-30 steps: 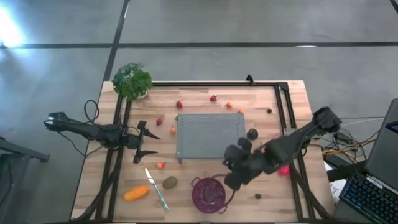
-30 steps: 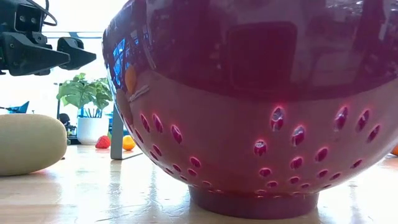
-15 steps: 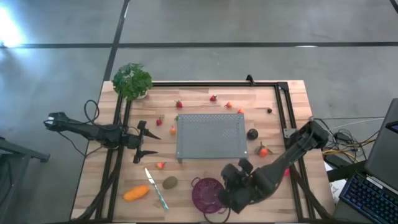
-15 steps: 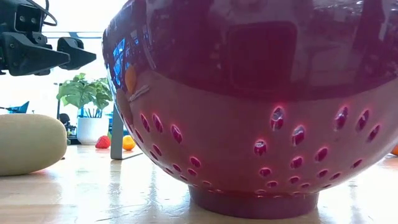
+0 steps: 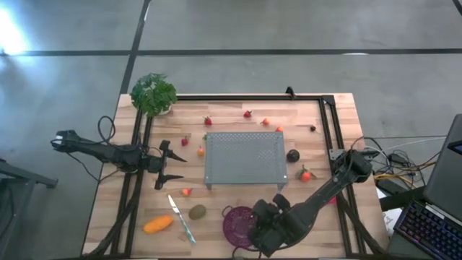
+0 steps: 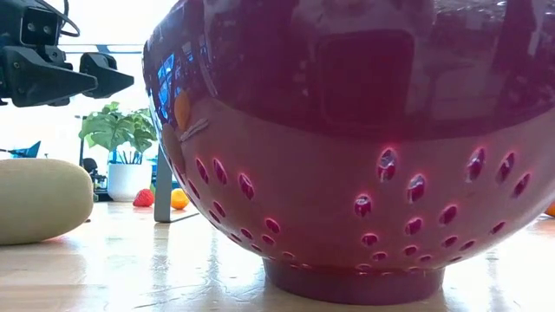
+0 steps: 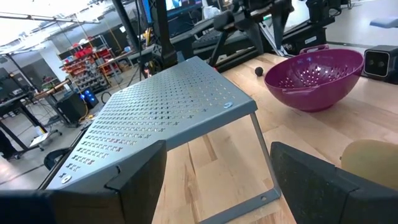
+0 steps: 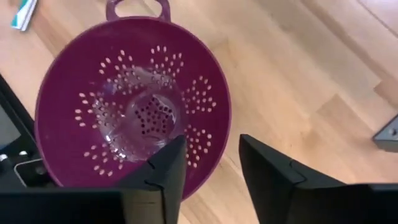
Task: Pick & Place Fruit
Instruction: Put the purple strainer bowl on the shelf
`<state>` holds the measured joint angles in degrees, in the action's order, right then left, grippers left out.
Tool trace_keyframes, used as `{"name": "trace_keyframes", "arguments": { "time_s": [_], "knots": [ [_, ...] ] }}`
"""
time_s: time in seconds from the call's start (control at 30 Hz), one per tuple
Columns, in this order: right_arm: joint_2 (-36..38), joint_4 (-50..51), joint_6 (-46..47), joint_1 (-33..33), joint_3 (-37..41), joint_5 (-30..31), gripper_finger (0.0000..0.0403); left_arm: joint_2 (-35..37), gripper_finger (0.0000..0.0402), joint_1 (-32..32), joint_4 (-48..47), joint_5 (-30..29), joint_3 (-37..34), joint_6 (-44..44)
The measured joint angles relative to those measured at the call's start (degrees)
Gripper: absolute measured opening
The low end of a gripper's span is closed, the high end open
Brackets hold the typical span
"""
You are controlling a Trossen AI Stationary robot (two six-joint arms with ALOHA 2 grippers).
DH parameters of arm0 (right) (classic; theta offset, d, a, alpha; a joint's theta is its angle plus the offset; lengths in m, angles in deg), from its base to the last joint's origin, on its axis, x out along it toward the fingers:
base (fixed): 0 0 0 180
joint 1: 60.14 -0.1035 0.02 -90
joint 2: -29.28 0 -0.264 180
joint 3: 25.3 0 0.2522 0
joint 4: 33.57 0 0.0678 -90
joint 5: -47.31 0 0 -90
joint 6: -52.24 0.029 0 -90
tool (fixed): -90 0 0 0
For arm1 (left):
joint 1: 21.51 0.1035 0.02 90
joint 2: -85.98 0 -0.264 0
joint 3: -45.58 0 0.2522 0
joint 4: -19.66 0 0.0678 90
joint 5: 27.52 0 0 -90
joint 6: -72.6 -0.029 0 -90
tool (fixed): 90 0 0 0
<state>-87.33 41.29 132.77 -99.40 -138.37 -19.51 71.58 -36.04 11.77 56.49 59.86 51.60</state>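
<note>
1. A wooden desk carries a purple colander near its front edge and a grey perforated stand in the middle.
2. The right claw hangs directly over the colander's rim. Its fingers stand apart with nothing between them, and the bowl below looks empty.
3. The left claw waits at the desk's left side, spread wide and holding nothing.
4. The fruit lies scattered: small red strawberries behind the stand, a dark round one and a pink-red ball to its right.
5. A brown-green oval and a long orange piece sit front left, beside a knife.
6. These pieces look light and smooth. The round ones would likely roll, so a centred pinch across the widest part seems safest.
7. The orange piece is best taken across its middle.
</note>
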Motion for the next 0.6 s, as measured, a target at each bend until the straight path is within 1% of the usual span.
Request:
{"name": "trace_keyframes", "arguments": {
  "time_s": [0.13,0.27,0.37,0.6],
  "knots": [
    [-1.09,-0.19,0.64,0.01,0.09,-1.16,0.0174,0.0,0.0291,0.0,-0.03,-0.01,0.0,0.0],
    [-1.27,-0.22,0.96,0.01,0.11,-1.18,0.0182,0.0,0.0291,0.0,-0.07,-0.01,0.0,0.0],
    [-1.55,-0.34,0.98,0.01,0.29,-1.17,0.0179,0.0,0.0291,0.0,-0.07,-0.01,0.0,0.0],
    [-1.64,-1.15,2.83,0.01,2.47,-1.16,0.0156,0.0,0.0291,0.0,-0.12,-0.01,0.0,0.0]
  ]
}}
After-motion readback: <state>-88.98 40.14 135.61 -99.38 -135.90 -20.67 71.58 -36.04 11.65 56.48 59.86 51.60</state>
